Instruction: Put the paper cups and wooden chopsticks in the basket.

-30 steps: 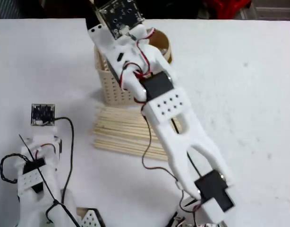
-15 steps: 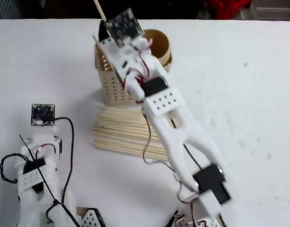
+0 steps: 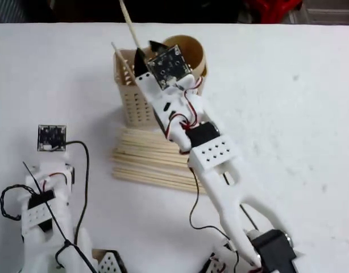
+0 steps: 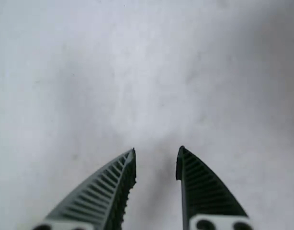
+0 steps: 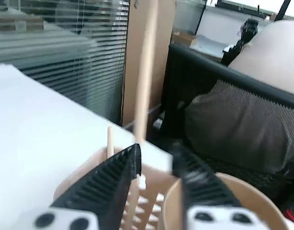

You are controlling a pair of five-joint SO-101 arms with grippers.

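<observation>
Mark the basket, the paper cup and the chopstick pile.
basket (image 3: 133, 109), high view, perforated front wall.
paper cup (image 3: 192, 52), high view, inner wall.
chopstick pile (image 3: 143, 159), high view, middle of bundle.

One basket (image 3: 134, 105) and one paper cup (image 3: 191, 48) are seen, two chopsticks (image 3: 129, 23) sticking up from the basket, plus one loose pile (image 3: 146, 159) on the desk (image 3: 288, 114), too many to be counted

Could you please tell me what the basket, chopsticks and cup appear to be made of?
Basket: likely matte cream plastic, judging by its regular perforated wall. Chopsticks: pale, seemingly unfinished wood, thin straight sticks. Paper cup: matte brown paper, probably, with a thin rim.
</observation>
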